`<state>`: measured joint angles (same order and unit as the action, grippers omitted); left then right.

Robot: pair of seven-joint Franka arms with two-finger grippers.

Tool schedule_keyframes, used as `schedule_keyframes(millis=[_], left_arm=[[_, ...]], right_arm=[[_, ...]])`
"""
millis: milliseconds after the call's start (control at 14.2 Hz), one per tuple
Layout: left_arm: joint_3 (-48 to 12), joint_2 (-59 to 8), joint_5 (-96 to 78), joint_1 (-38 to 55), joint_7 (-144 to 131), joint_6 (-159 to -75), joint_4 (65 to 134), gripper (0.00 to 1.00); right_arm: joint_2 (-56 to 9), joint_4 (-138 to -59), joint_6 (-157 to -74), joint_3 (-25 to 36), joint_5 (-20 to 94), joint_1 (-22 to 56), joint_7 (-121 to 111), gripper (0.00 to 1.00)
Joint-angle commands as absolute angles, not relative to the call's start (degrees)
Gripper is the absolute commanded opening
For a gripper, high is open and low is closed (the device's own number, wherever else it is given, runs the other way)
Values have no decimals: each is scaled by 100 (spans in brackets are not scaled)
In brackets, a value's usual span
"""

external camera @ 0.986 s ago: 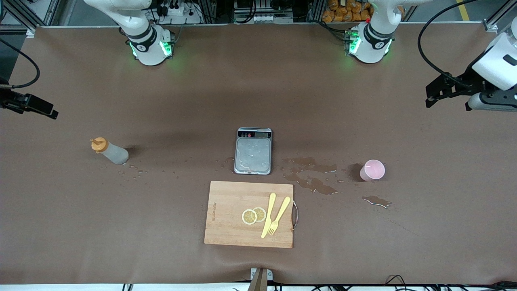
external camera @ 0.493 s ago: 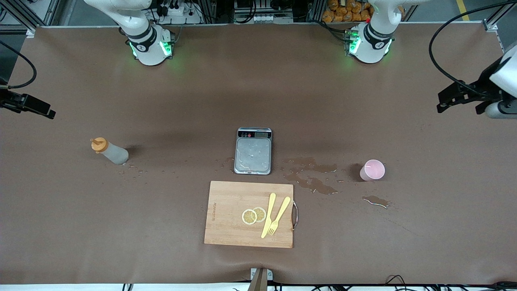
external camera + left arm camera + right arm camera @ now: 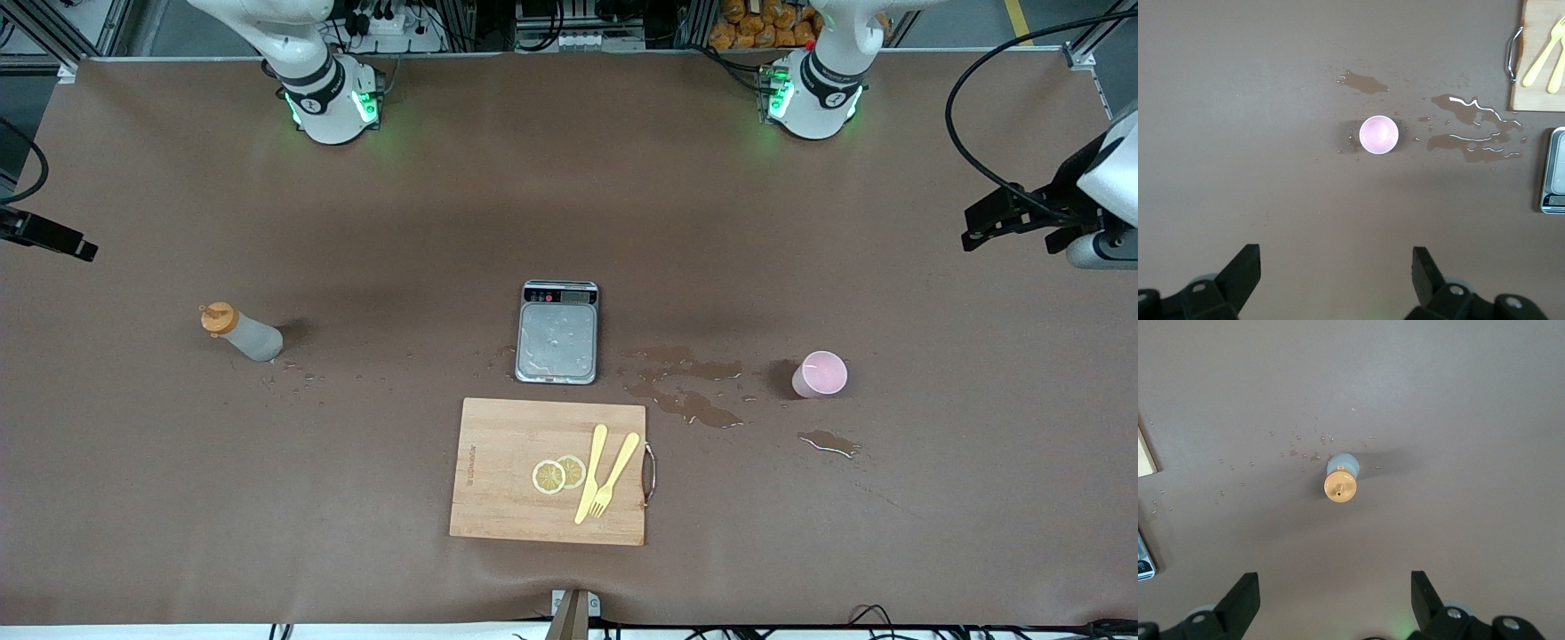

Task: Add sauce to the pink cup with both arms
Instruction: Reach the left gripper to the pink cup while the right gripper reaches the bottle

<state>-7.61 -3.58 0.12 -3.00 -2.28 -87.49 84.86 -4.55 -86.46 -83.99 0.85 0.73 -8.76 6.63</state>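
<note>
The sauce bottle (image 3: 240, 333), greyish-white with an orange cap, stands upright toward the right arm's end of the table; the right wrist view looks down on the bottle (image 3: 1341, 483). The pink cup (image 3: 820, 373) stands upright toward the left arm's end, and the left wrist view shows the cup (image 3: 1379, 134) from above with nothing visible inside. My left gripper (image 3: 982, 227) hangs open over bare table at the left arm's end, well apart from the cup. My right gripper (image 3: 67, 242) hangs open over the table's edge at the right arm's end. Both the left gripper (image 3: 1336, 263) and the right gripper (image 3: 1335, 587) hold nothing.
A wet scale (image 3: 557, 332) sits mid-table. Nearer the front camera lies a wooden cutting board (image 3: 498, 498) with two lemon slices (image 3: 558, 474) and a yellow fork and knife (image 3: 605, 474). Puddles (image 3: 689, 404) spread between scale and cup; droplets (image 3: 298, 373) lie by the bottle.
Both grippers have drawn outward toward their own ends of the table, both still open. Bottle and cup have not moved.
</note>
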Motion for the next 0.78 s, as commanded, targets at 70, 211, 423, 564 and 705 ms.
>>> schedule_keyframes(millis=[70, 211, 423, 564, 705], left_arm=[[-738, -728, 9, -316, -290, -8710, 8438, 100], [-677, -992, -61, -482, -273, -8841, 8411, 100], [-677, -1169, -132, -536, -203, -8974, 8411, 100], [-677, -1422, -132, -475, -333, -9026, 8411, 100], [-685, -1599, -141, -492, -238, -9140, 8420, 100]], right_arm=[[-597, -8596, -8253, 9, 70, -1124, 967, 100], [-720, -8561, -8271, 9, 62, -1204, 1184, 100], [-817, -8552, -8236, 9, 79, -1440, 2300, 100], [-835, -8587, -8227, 17, 79, -1573, 2478, 100], [-966, -8569, -8226, 9, 236, -1739, 2793, 100]])
